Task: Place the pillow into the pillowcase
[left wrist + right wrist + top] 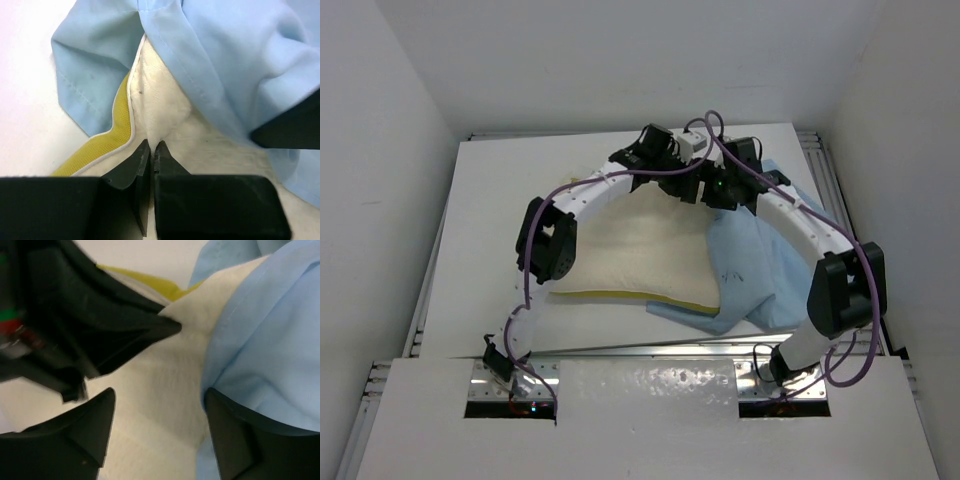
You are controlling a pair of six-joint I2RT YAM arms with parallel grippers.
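Note:
The cream pillow (630,250) lies flat mid-table, its yellow edge band (650,297) facing the arms. The light blue pillowcase (765,275) is drawn over the pillow's right end and spreads to the right. Both grippers meet at the pillow's far right part. My left gripper (154,146) is shut, pinching a fold of the pillow's (170,110) cream cover beside the yellow band (117,125), just below the pillowcase's (225,60) hem. My right gripper (160,405) stands open over the pillow (165,385), with its right finger (225,415) against the pillowcase's (270,340) edge.
The white table (490,200) is boxed in by white walls. Aluminium rails (828,190) run along its right and left sides. A reflective metal plate (650,385) covers the near edge between the arm bases. Purple cables loop along both arms.

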